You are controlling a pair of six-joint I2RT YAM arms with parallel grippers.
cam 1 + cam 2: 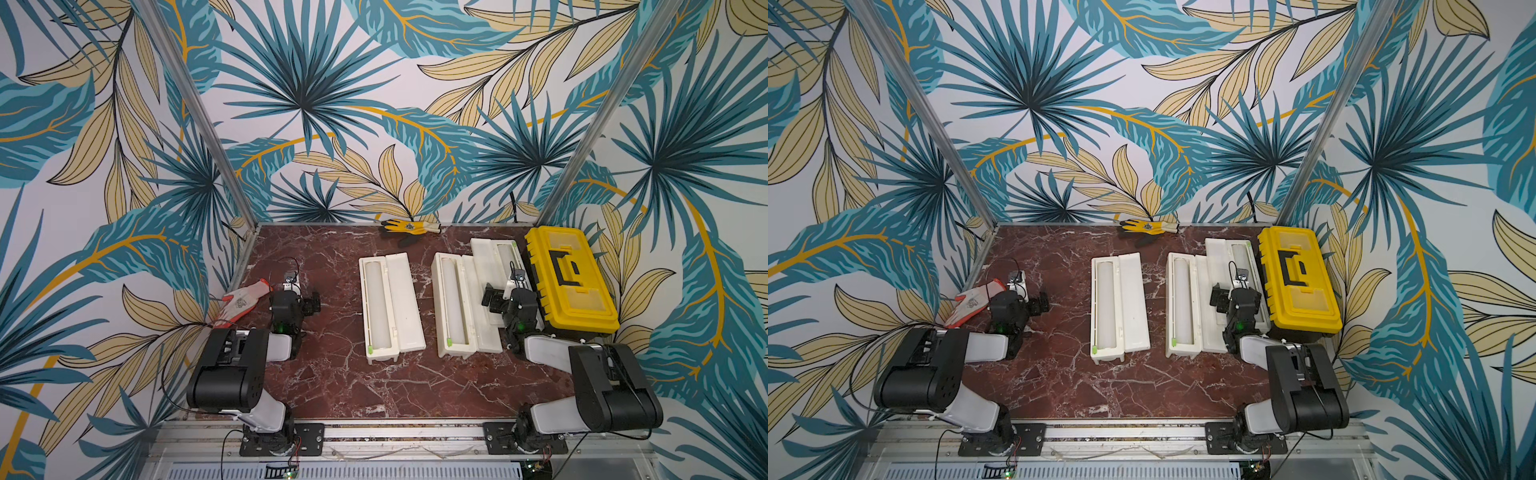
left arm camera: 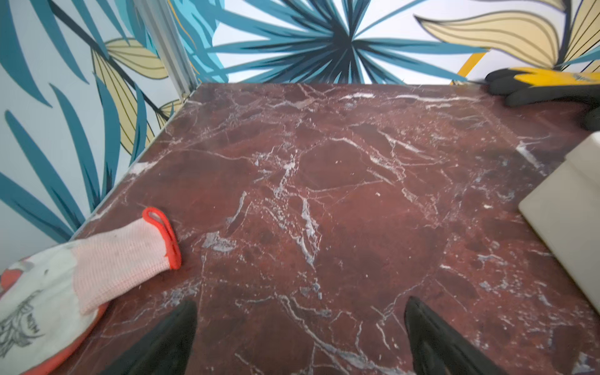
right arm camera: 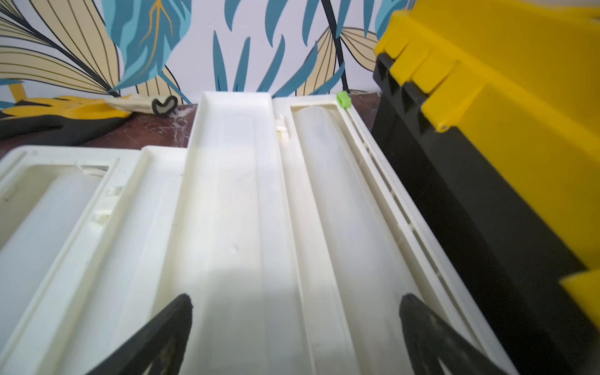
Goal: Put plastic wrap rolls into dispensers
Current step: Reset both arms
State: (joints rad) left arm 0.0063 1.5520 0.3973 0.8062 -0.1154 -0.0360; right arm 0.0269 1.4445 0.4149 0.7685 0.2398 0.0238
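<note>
Now we see, in both top views, a long cream-white rectangular plastic dispenser (image 1: 405, 303) lying open at frame centre on the dark red marble-patterned tabletop (image 1: 332, 374), with a translucent-white cylindrical plastic wrap roll (image 1: 377, 305) in its trough. Just right of it a second cream-white dispenser (image 1: 473, 307), also open, holds a second roll (image 1: 451, 303). A third dispenser (image 3: 227, 194) lies further right and higher in the frame, just beside the yellow-and-black plastic toolbox (image 1: 569, 286). Its open lid meets the second one's lid, touching or overlapping, we cannot tell which. The third roll (image 3: 328, 194) rests in its trough beside a green-tipped cutter rail (image 3: 343, 99). The right gripper (image 3: 295, 297) hovers over that third lid, fingers spread wide, holding nothing. The left gripper (image 2: 300, 302) hangs above bare tabletop at frame left, fingers equally wide and empty, near a red-and-white knit glove (image 2: 107, 256). A yellow-and-black glove (image 1: 409, 226) lies at the far edge.
</note>
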